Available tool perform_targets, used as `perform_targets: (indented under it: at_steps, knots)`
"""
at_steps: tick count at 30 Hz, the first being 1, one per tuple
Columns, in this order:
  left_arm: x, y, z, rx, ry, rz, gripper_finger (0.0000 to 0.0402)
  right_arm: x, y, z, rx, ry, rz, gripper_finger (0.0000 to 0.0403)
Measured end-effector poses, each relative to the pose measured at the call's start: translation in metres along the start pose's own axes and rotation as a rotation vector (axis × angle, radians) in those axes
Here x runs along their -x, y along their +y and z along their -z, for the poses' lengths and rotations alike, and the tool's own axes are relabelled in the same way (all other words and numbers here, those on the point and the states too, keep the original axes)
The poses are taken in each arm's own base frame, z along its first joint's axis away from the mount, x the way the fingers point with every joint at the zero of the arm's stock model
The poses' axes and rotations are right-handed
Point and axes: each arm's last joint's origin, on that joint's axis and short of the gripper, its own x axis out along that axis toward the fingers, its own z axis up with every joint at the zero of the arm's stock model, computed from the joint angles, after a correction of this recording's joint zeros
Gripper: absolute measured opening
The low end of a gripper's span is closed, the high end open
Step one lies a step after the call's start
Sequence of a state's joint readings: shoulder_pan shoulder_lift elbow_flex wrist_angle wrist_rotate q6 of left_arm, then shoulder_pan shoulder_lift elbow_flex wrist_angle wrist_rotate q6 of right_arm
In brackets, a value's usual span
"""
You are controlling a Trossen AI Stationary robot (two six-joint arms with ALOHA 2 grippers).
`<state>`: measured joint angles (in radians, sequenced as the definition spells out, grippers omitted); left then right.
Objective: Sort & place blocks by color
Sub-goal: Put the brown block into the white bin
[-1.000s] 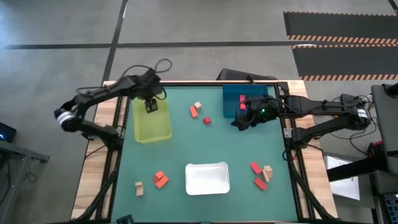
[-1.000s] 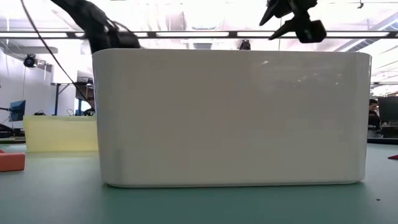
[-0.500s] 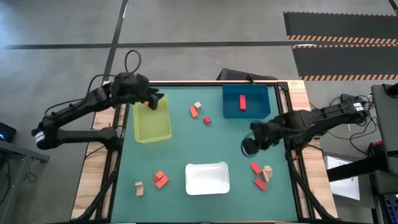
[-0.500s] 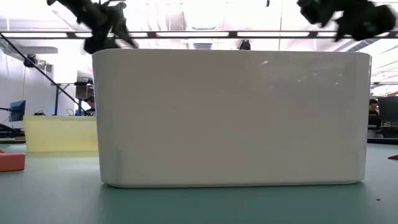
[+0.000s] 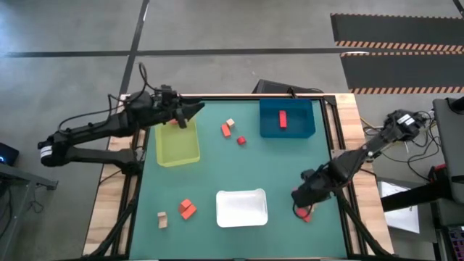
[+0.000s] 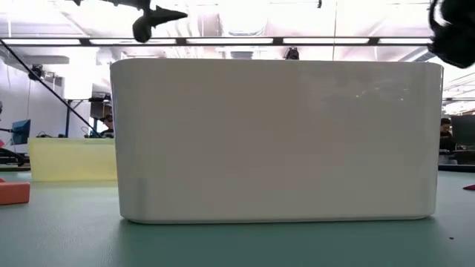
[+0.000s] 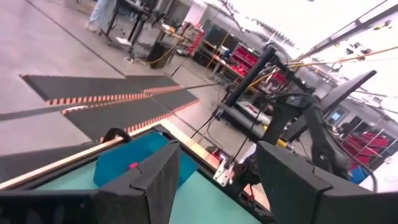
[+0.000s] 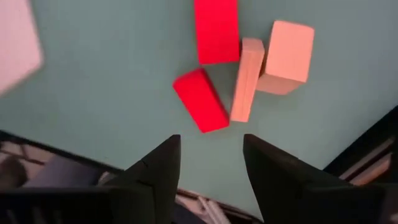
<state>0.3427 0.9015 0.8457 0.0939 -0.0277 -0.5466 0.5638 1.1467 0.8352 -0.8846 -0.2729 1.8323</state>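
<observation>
My right gripper (image 5: 302,200) (image 8: 211,140) is open and hovers above a cluster of blocks near the table's near right corner. That cluster holds two red blocks (image 8: 216,28) (image 8: 200,99) and two tan ones (image 8: 247,78) (image 8: 287,50), all lying flat on the mat. My left gripper (image 5: 194,109) (image 7: 219,150) is open above the far end of the yellow-green tray (image 5: 177,143), fingers pointing level toward the right. A red block (image 5: 283,119) lies in the blue tray (image 5: 300,118). More blocks lie mid-table (image 5: 226,130) and near left (image 5: 187,209).
The white tray (image 5: 241,208) sits at the near middle and fills the low view (image 6: 274,141). A tan block (image 5: 162,219) lies near the left corner. Open green mat stretches between the trays. The table's right edge (image 5: 341,188) runs close to my right gripper.
My right gripper has travelled from above the blue tray toward the near right corner and now hangs over the block cluster there. My left gripper has tipped up from pointing down over the yellow-green tray to pointing level toward the right.
</observation>
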Motion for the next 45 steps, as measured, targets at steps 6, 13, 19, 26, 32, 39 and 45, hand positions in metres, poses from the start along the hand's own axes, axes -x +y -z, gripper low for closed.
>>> perform_targets:
  at_steps: [6, 13, 19, 26, 32, 39, 45]
  knots:
    - [-0.019, 0.006, 0.012, 0.088, 0.060, -0.036, 0.0194, -0.030, 0.001, -0.002, 0.005, -0.014, 0.134, 0.0153]
    - [-0.033, 0.003, 0.020, 0.128, 0.058, -0.003, 0.0194, -0.054, 0.003, -0.009, 0.025, -0.034, 0.237, 0.0138]
    - [-0.035, -0.004, 0.018, 0.133, 0.013, 0.053, 0.0194, -0.071, 0.006, -0.013, 0.038, -0.041, 0.279, 0.0129]
    - [-0.035, -0.006, 0.017, 0.136, 0.002, 0.069, 0.0194, -0.076, 0.006, -0.014, 0.055, -0.041, 0.287, 0.0102]
    - [-0.035, -0.007, 0.017, 0.140, 0.000, 0.072, 0.0194, -0.076, 0.006, -0.014, 0.057, -0.041, 0.283, 0.0050]
    - [-0.035, -0.009, 0.019, 0.159, 0.008, 0.080, 0.0194, -0.071, 0.006, -0.013, 0.061, -0.035, 0.267, 0.0048]
    - [-0.034, -0.014, 0.022, 0.161, 0.023, 0.102, 0.0194, -0.047, 0.007, -0.005, 0.080, 0.012, 0.202, 0.0051]
